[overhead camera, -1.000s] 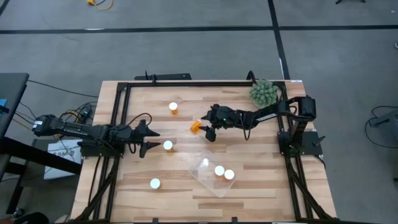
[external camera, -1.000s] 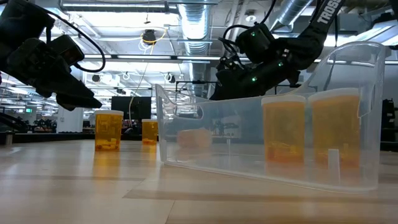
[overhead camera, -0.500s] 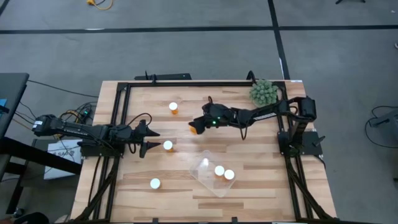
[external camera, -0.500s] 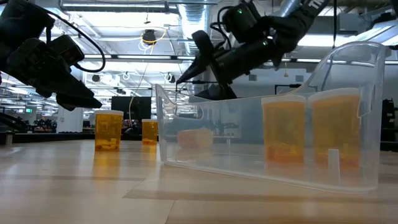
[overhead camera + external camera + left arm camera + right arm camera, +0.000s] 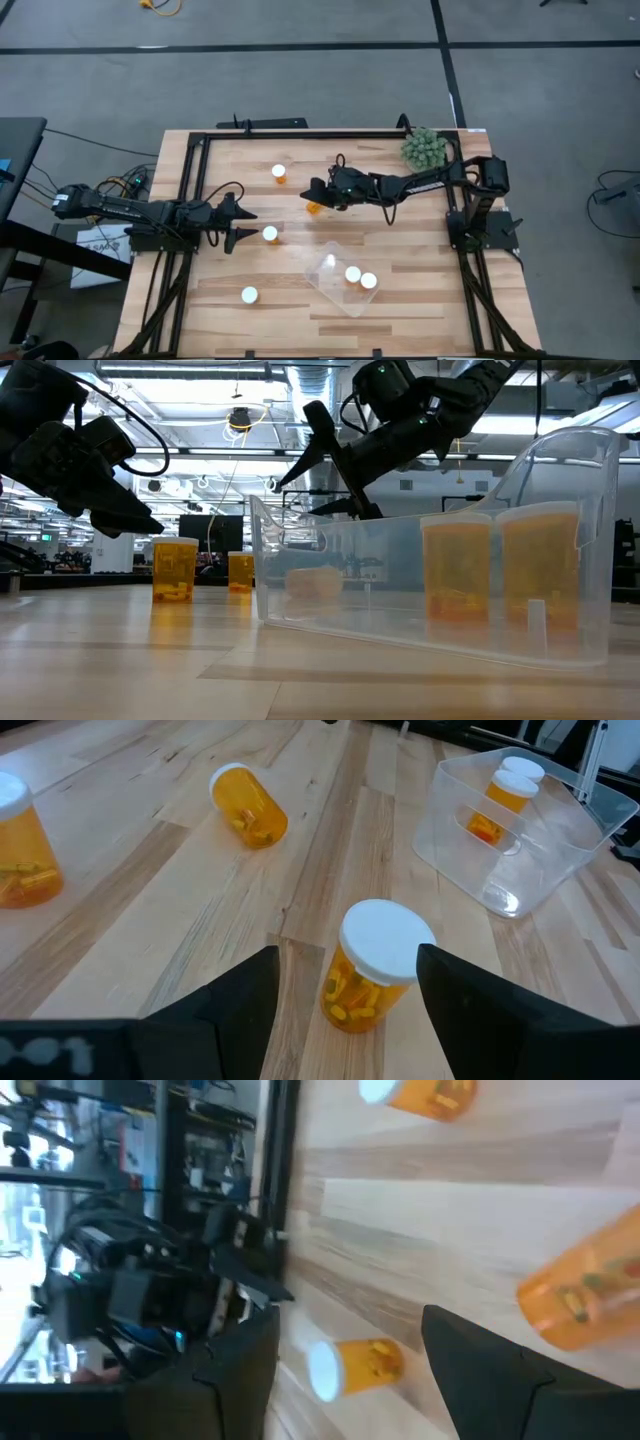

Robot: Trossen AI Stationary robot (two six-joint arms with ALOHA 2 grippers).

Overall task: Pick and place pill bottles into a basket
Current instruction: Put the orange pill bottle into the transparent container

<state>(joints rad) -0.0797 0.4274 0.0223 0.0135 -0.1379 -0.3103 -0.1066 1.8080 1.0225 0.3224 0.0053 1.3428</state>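
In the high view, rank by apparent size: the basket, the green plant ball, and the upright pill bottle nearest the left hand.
1. Basket
2. Plant ball, clearly smaller than the basket
3. Pill bottle, just ahead of the left hand, smallest by far

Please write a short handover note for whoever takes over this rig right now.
Left gripper: open, beside an upright bottle.
Right gripper: open, over the tipped bottle mid-table.
Basket: two bottles inside, upright.
Other loose bottles: one at the back, one at the front.
Done: two of six. Left: four.
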